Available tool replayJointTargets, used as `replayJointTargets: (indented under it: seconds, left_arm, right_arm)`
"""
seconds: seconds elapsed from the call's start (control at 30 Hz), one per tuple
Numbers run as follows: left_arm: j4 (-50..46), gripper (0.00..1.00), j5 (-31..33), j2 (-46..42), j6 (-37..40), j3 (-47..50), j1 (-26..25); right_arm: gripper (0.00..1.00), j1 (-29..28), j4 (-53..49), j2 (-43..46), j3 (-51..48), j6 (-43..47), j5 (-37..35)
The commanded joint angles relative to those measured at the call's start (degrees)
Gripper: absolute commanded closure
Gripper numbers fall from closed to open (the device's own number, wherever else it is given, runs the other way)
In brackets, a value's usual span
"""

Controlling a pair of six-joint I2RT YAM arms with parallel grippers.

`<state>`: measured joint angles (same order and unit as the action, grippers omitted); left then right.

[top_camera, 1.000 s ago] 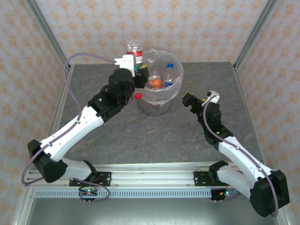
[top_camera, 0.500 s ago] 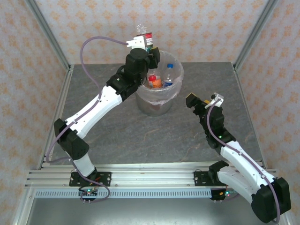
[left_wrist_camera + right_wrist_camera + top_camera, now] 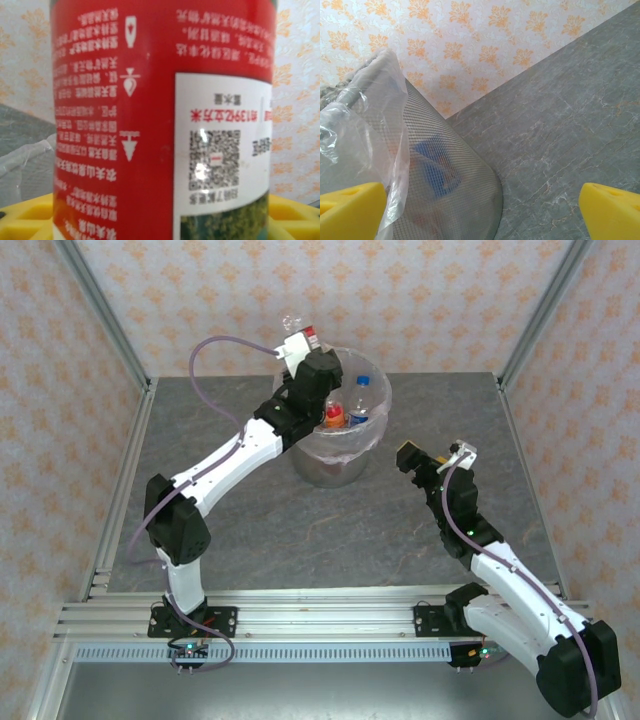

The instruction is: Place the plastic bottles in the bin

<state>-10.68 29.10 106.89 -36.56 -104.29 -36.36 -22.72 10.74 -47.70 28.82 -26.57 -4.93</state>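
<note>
Red-label plastic bottle (image 3: 160,120) above far-left rim of bin (image 3: 330,472), between pads of left gripper (image 3: 306,342); clamped or letting go, cannot tell. Probably light, thin-walled, slick, dents easily: hold mid-body on label. Right gripper (image 3: 418,460) gaping, empty, right of bin. Orange-label bottle (image 3: 333,416) and blue-label bottle (image 3: 361,405) inside bin.

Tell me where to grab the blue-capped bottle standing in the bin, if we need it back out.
Probably best to take the blue-capped bottle at its neck, just under the cap, coming straight down. It stands upright with the cap up, the bin wall rings its body, and the orange-label bottle sits close beside it.
</note>
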Motion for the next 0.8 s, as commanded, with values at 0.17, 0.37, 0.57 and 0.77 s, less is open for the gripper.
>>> replayJointTargets:
  seconds: [0.17, 0.37, 0.57, 0.77]
  left_arm:
    - [-11.33, 0.00, -1.47, -0.69, -1.09, -9.15, 0.06]
    - [-10.21, 0.00, -7.09, -5.81, 0.82, -6.38, 0.06]
    - [-7.41, 0.00, -10.02, -11.78, 4.27, 0.24, 0.49]
    - [-7.63, 0.00, -8.10, -17.69, 7.73, 7.31, 1.62]
  right_arm:
    - [0.01, 0.15, -0.77, 0.85, -0.34, 0.65, -1.61]
    - [0.01, 0.12, -0.21, 0.09, -0.78, 0.24, -2.80]
    - [0.01, 0.19, -0.36, -0.72, -0.69, 0.20, -5.56]
    - [0.01, 0.21, -0.28, -0.86, -0.78, 0.39, -9.98]
